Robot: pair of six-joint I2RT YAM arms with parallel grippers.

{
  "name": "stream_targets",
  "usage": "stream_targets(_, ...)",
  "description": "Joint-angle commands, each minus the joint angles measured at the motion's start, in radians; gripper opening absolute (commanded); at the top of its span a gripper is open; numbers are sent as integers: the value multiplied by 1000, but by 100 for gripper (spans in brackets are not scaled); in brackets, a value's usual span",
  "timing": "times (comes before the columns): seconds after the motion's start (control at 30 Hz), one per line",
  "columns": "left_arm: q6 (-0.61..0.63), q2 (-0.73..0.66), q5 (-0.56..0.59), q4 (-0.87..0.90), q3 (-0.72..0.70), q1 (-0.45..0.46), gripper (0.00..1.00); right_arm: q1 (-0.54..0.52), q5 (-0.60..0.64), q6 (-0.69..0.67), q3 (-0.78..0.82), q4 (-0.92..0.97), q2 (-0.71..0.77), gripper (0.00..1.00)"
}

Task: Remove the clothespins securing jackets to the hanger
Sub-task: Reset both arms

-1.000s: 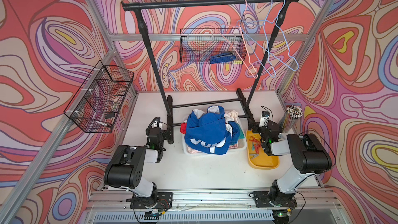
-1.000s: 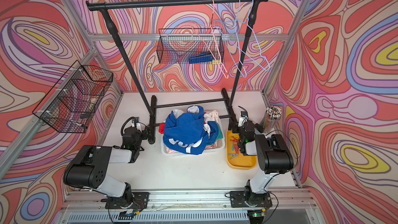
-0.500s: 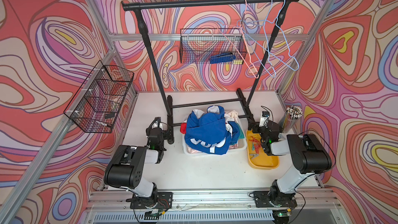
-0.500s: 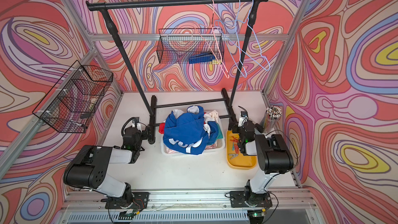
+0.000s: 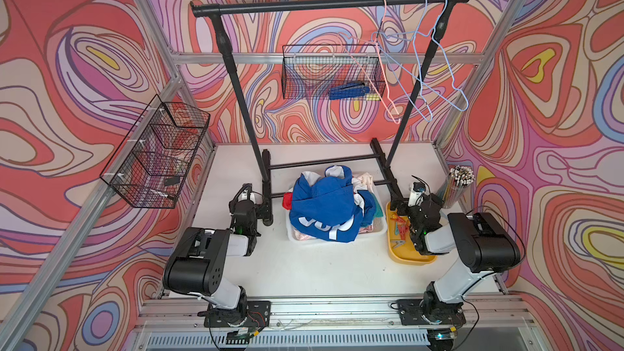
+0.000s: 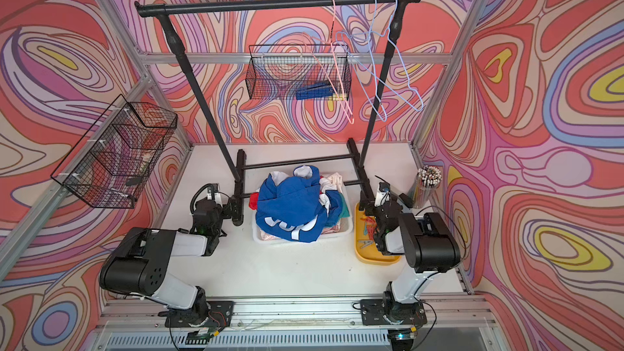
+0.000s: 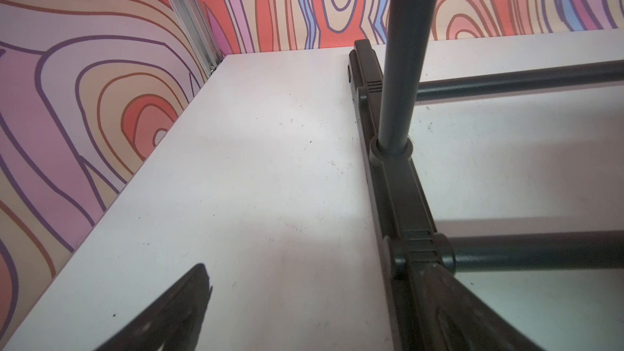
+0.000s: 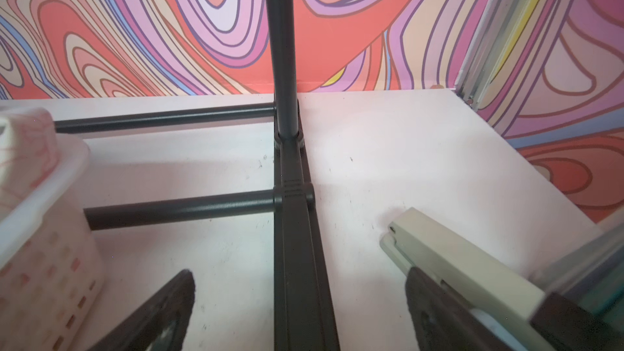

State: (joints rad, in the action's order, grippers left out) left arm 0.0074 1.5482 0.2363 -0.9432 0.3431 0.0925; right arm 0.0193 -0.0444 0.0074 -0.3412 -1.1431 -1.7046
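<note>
swirl-printed walls close round the white table (image 5: pixel 320 275). at its left side my left pincer (image 7: pixel 317 312) sits low, jaws spread wide and holding nothing, one finger over the rack's left foot (image 7: pixel 395 190); whether it touches i cannot tell. rightward, the jackets (image 5: pixel 324 211) lie heaped in the white basket (image 5: pixel 378 231), off the wire hangers (image 5: pixel 418 62), which hang bare on the rail. further right the clothespins (image 5: pixel 400 227) lie in the yellow tray (image 5: pixel 412 260), pointing mixed ways, just beside my right pincer (image 8: pixel 300 302), the nearer one. it gapes wide and empty astride the rack's right foot (image 8: pixel 290 231). i judge no pin is left to pull
</note>
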Motion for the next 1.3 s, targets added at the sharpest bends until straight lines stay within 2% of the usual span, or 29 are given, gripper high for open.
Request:
stream_targets(0.0,11,3,6,-30,2,1,100,3,73,29,-123,198,6,98)
stream_targets(0.03,10,3,9,-38,0,1,100,-3,82,23,-125,189,4,98)
stream_targets(0.17,10,4,6,-31,1,1,100,-4,65,19,-12,-39,-4,98)
stream_targets(0.27,11,3,6,-31,2,2,100,-4,50,11,-147,229,-3,98)
stream_targets(0.33,11,3,5,-31,2,1,100,-3,10,3,-88,116,2,98)
stream_targets(0.43,9,3,6,-31,1,1,100,3,-85,-20,-109,153,-1,98)
stream_targets(0.93,10,4,6,-30,1,1,100,13,-89,-7,-114,168,-1,98)
stream_targets(1.1,10,4,6,-31,2,2,100,11,-77,-10,-31,10,2,98)
stream_targets(1.27,9,3,5,-31,2,1,100,11,-71,-13,-116,171,0,98)
